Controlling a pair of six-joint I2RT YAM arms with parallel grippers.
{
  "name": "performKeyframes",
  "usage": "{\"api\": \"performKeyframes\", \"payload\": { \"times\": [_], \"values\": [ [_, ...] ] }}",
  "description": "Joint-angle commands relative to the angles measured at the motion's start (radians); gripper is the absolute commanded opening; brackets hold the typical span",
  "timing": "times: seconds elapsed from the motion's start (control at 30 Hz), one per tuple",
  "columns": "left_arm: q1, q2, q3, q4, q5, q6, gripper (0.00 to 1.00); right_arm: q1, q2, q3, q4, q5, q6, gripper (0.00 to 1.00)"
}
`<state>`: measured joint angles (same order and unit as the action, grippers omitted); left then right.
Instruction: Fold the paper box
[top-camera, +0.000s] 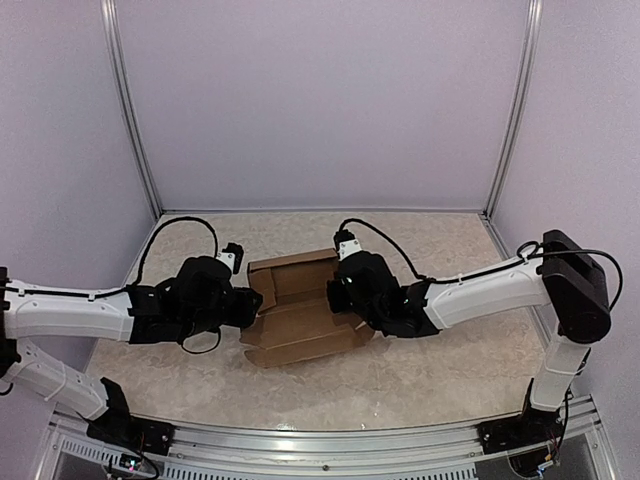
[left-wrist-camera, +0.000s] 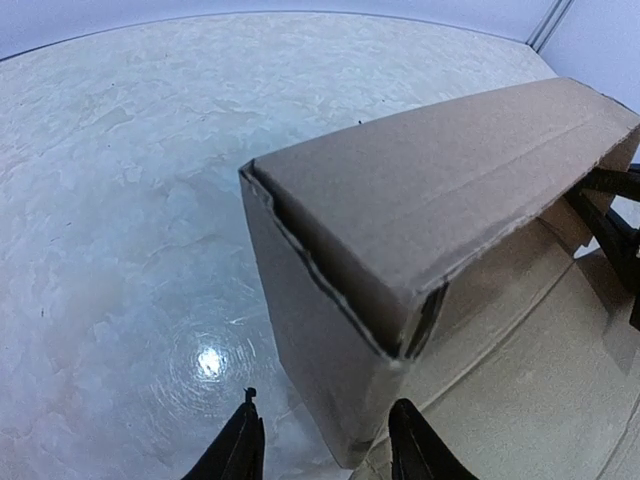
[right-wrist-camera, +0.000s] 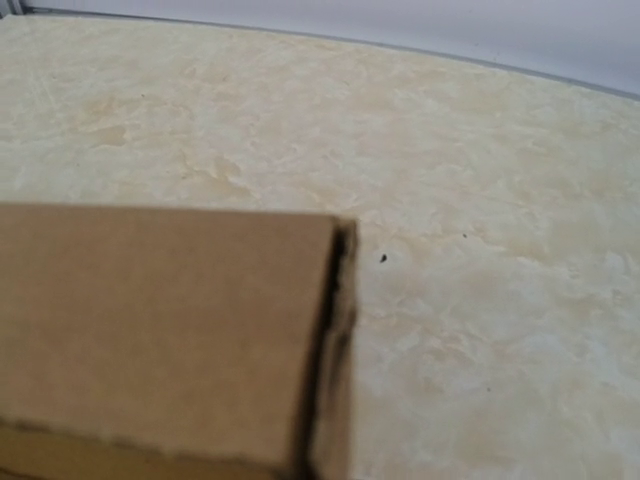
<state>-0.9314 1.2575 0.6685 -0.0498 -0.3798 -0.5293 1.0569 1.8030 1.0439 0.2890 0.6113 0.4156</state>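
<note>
- L pincer (left-wrist-camera: 325, 432) half-wide, straddling paper box (left-wrist-camera: 430, 200) corner; one finger clear of cardboard.
- R pincer (top-camera: 336, 296) closed at box's right end; can't tell if I'm gripping.

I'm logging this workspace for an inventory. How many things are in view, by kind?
Cardboard box: 1
Robot arms: 2 (left arm, right arm)
Total: 3
</note>
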Motion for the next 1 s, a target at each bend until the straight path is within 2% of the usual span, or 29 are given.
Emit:
{"api": "performKeyframes", "payload": {
  "times": [0.0, 0.27, 0.77, 0.97],
  "values": [
    [0.016, 0.021, 0.041, 0.042, -0.018, -0.023, 0.40, 0.020, -0.023, 0.025, -0.031, 0.024, 0.036, 0.00],
    [0.022, 0.071, 0.080, 0.075, -0.014, -0.027, 0.33, 0.036, -0.023, 0.028, -0.038, 0.039, 0.057, 0.00],
    [0.030, 0.129, 0.120, 0.067, -0.041, -0.028, 0.00, 0.080, -0.021, 0.078, -0.071, 0.031, 0.099, 0.00],
    [0.030, 0.127, 0.112, 0.061, -0.068, -0.025, 0.00, 0.091, -0.024, 0.100, -0.101, 0.016, 0.123, 0.00]
  ]
}}
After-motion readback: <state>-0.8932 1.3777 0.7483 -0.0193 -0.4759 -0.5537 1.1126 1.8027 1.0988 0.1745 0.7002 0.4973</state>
